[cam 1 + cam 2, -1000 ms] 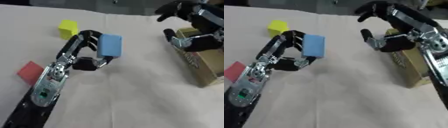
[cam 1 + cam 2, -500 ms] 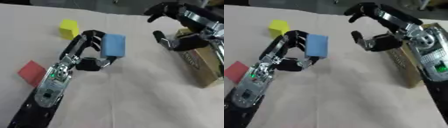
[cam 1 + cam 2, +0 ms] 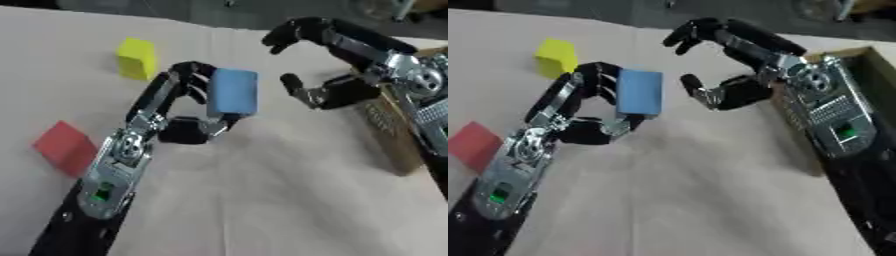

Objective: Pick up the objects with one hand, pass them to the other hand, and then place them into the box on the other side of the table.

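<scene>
Blue block (image 3: 234,92) pinched upright in left hand (image 3: 179,107), looks rigid, light (foam?); right hand (image 3: 737,65) spread, empty, at its 3 o'clock, should take exposed right face.

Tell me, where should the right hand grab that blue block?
Probably by the blue block's top and bottom edges, coming from its right. The left hand pinches it upright, broad face toward the open right hand, fingers behind, thumb below.

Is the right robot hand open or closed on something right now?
Open. The right robot hand has its fingers and thumb spread, holding nothing, beside the blue block gripped by the left robot hand.
</scene>
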You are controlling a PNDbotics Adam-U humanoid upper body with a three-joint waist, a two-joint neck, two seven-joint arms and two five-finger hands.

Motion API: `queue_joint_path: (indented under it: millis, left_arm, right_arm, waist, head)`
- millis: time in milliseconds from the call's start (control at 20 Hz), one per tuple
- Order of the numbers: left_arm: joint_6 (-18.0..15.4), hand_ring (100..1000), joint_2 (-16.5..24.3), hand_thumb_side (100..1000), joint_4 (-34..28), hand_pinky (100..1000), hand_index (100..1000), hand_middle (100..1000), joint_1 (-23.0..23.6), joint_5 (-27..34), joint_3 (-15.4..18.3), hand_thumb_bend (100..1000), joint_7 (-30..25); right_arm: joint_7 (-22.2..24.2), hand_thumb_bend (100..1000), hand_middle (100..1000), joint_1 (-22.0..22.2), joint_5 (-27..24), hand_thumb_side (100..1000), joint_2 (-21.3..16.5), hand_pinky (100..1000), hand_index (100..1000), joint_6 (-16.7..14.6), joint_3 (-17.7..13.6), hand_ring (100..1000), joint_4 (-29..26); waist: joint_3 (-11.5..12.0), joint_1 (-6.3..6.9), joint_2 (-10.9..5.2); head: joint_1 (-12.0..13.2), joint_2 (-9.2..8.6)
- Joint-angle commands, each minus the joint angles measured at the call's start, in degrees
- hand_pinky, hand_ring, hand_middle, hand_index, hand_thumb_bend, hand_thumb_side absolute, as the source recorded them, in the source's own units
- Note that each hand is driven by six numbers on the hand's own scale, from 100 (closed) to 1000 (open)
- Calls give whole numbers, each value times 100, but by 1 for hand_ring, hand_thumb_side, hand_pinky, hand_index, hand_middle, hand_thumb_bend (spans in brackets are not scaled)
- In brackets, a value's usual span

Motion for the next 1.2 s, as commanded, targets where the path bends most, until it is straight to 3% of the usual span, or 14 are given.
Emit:
queue_joint_path:
  millis: [50, 300, 650, 850, 1200]
  left_arm:
    - [43, 610, -103, 100, -45, 568, 570, 442, -92, -21, 52, 100, -12]
    - [102, 611, -188, 100, 66, 568, 571, 442, -122, -70, 72, 100, -36]
    - [111, 612, -280, 100, 299, 568, 571, 443, -133, -195, 102, 100, -73]
    - [117, 612, -342, 106, 336, 567, 571, 443, -146, -230, 145, 100, -57]
    - [172, 613, -442, 112, 270, 568, 571, 444, -203, -299, 215, 100, -20]
  right_arm:
    - [92, 100, 842, -131, -40, 102, -39, 975, 868, 2, -8, 819, -3]
    - [219, 100, 844, -172, 62, 118, 14, 987, 872, -85, 42, 826, 45]
    - [268, 197, 850, -214, 131, 196, 28, 999, 879, -108, 51, 839, 58]
    - [379, 265, 860, -209, 225, 101, 16, 1000, 890, -254, 57, 850, 36]
    - [586, 325, 860, -224, 410, 100, 22, 1000, 900, -613, 19, 854, 65]
  waist:
    - [8, -65, -231]
    - [24, -73, -234]
    - [45, -108, -282]
    - [54, -114, -291]
    - [64, -121, -285]
  head:
    - [-18, 23]
    - [-14, 42]
    - [-48, 100]
    - [-71, 111]
    - [-67, 112]
